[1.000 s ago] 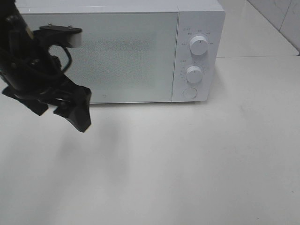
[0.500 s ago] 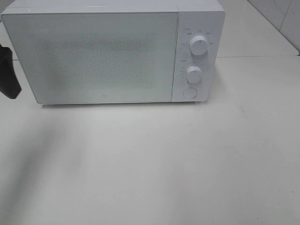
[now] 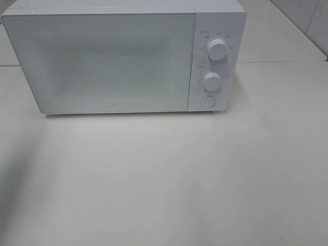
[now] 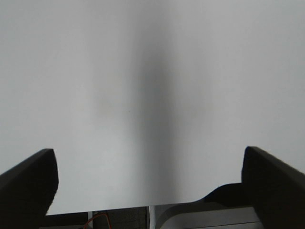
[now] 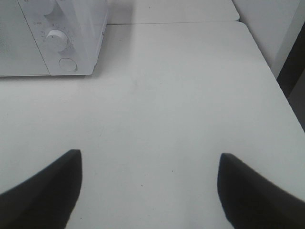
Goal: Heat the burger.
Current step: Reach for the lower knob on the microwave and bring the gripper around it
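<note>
White enamel fills the upper left and centre of the exterior high view: a microwave (image 3: 215, 20) stands on a pale table (image 3: 179, 174). Its door (image 3: 102, 61) is closed, and the speckled window takes up most of the front. To the right of the door is the control strip, with an upper knob (image 3: 217, 50), a lower knob (image 3: 211, 81) below it and a round button (image 3: 207, 101) at the bottom. A soft grey shadow lies on the table along the left edge of the frame. Neither arm appears in this view.

In the left wrist view the left gripper (image 4: 147, 155) hangs over a plain pale surface crossed by a dim vertical shadow. Its dark fingers (image 4: 28, 186) sit in the lower left and lower right corners, spread wide apart with nothing between them.

In the right wrist view the right gripper (image 5: 148, 156) is also parted, one dark finger in each lower corner and only bare table between them. The control end of the microwave sits in the upper left corner of that frame, well apart from the fingers. The table's edge runs down the right side, with a dark gap beyond it.

The burger appears in none of the views, so I cannot tell where it is.
</note>
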